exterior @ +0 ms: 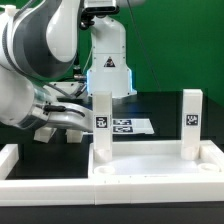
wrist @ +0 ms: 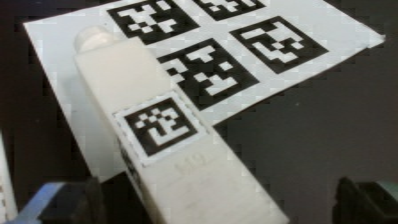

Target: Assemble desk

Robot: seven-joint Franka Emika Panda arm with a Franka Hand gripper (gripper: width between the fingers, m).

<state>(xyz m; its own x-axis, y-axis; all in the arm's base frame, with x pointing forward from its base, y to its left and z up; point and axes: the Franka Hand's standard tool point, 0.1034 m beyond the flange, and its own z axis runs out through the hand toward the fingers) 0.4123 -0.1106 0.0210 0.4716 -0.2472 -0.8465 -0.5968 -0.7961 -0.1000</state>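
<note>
The gripper point(wrist: 210, 204) is wide apart. In the wrist view its two dark fingertips point(wrist: 363, 200) stand far from each other. A white leg point(wrist: 151, 130) shows between them with free space on both sides, so they clamp nothing. This leg carries a square black-and-white tag. Behind it the marker board point(wrist: 267, 50) lies flat on the black desk point(wrist: 338, 150). I cannot tell from this view whether the leg stands or lies.

In the exterior view the grey arm point(exterior: 30, 70) reaches in low from the exterior view's left. The white tray top point(exterior: 150, 165) lies on the black desk near the camera. Two tagged legs stand upright along its far side, one point(exterior: 102, 120) toward the exterior view's left and one point(exterior: 191, 118) toward the exterior view's right. The marker board is seen between them, farther back. A white rail point(exterior: 12, 160) lies at the exterior view's left. A green wall point(exterior: 180, 40) closes the room behind.

Only the exterior view shows the tray top and the wall. Both views show the fingertips.
</note>
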